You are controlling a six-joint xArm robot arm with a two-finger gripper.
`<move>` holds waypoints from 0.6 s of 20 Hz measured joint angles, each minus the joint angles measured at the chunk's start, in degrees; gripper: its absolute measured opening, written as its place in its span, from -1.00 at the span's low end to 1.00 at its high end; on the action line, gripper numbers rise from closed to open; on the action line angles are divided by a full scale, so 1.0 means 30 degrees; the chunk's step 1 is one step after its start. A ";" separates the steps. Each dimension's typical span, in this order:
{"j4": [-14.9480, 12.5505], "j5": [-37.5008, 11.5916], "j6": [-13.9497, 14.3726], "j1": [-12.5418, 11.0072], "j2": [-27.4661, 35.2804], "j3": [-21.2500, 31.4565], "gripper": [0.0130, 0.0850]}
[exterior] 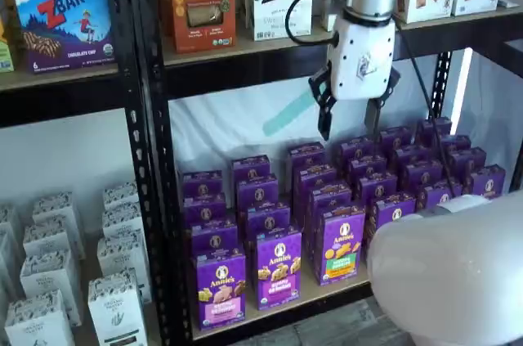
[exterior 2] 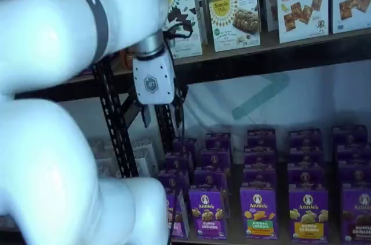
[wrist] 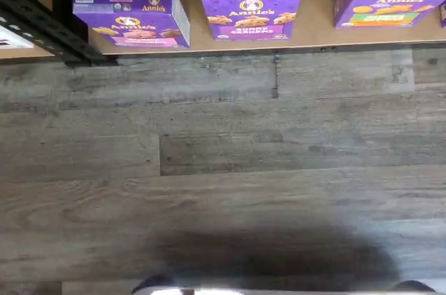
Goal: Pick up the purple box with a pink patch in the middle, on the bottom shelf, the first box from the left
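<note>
Gripper (exterior: pixel 350 121) hangs vertical, white body above, 2 black fingers (exterior: pixel 325 117) pointing down with a plain gap between them, holding nothing. Black cable loops beside the wrist. White arm (exterior 2: pixel 69 30) fills the near foreground in both shelf views; fingers unseen in wrist view.

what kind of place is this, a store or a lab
Most likely a mock grocery aisle built for robot trials: black perforated rack uprights carry tan boards stocked with rows of retail snack boxes, such as purple Annie's boxes and a ZBar carton. A white robot arm's hand hangs in front of the shelves.
</note>
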 joint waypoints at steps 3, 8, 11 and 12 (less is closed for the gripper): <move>-0.0013 -0.0980 0.0137 0.0184 0.0344 0.0699 1.00; -0.0298 -0.2538 0.0493 0.0535 0.1250 0.1735 1.00; -0.0441 -0.3718 0.0634 0.0666 0.1824 0.2415 1.00; -0.0455 -0.4128 0.0645 0.0682 0.1989 0.2629 1.00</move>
